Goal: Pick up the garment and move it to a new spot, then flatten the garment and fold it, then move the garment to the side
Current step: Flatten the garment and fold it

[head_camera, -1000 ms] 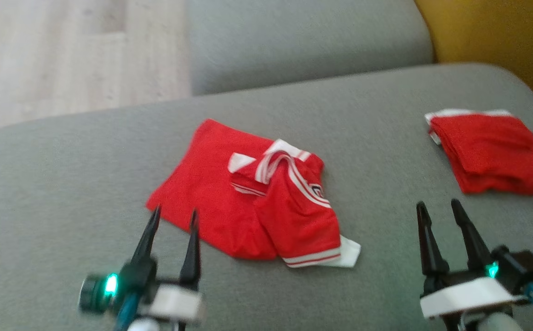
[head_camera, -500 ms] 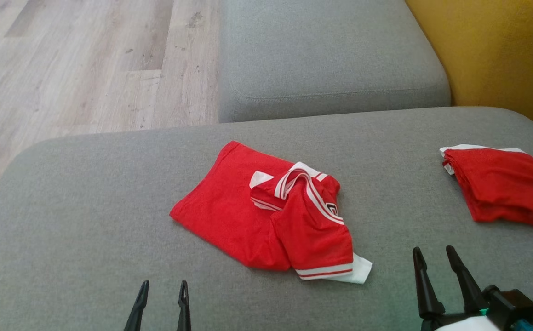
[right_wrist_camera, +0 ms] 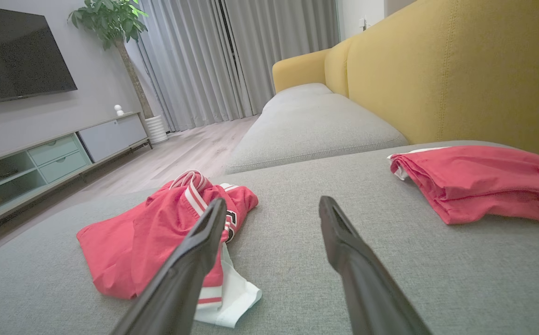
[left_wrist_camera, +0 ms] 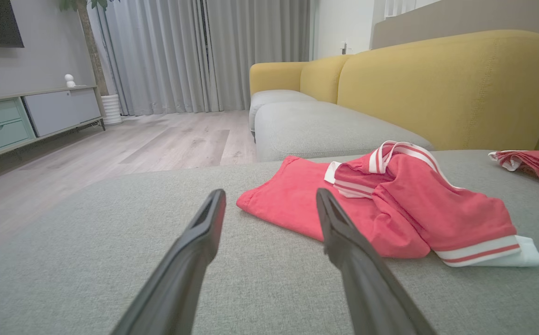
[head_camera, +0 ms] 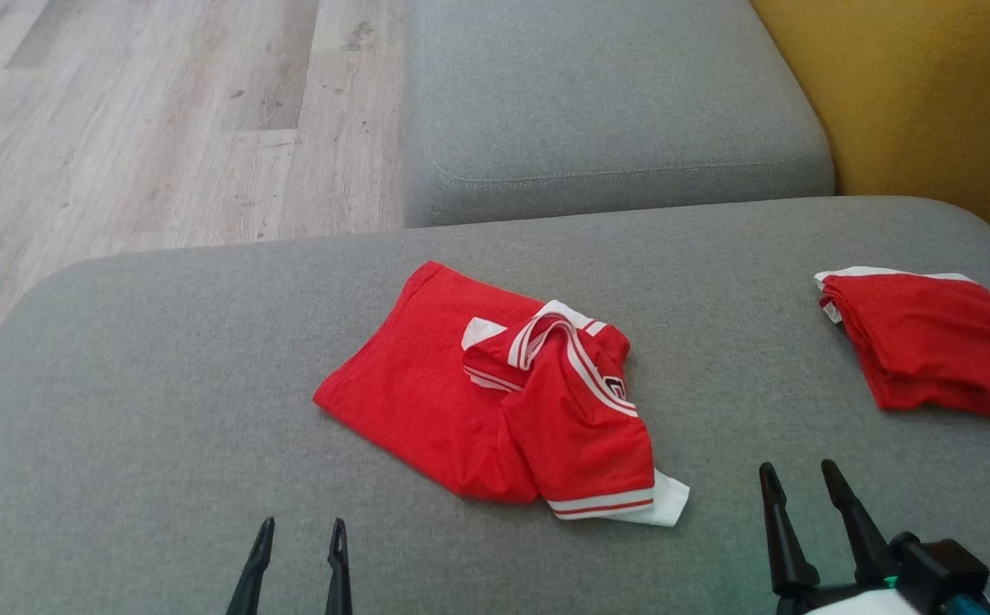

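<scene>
Far left, the wood floor [head_camera: 119,128] is showing beyond the grey seat cushion [head_camera: 161,384]. The left gripper [head_camera: 303,521] is pointing across the cushion's near part, its fingers standing spread with nothing between them, short of the cloth. The garment [head_camera: 460,401], red with white striped trim, is lying crumpled and partly doubled over itself mid-cushion. Right of it, the right gripper [head_camera: 797,466] is hanging with fingers likewise spread and empty, apart from the fabric. Further right, a folded red piece [head_camera: 930,350] is sitting near the yellow backrest [head_camera: 930,102].

Left fingers [head_camera: 339,572] and right fingers [head_camera: 785,555] wide apart, empty.
</scene>
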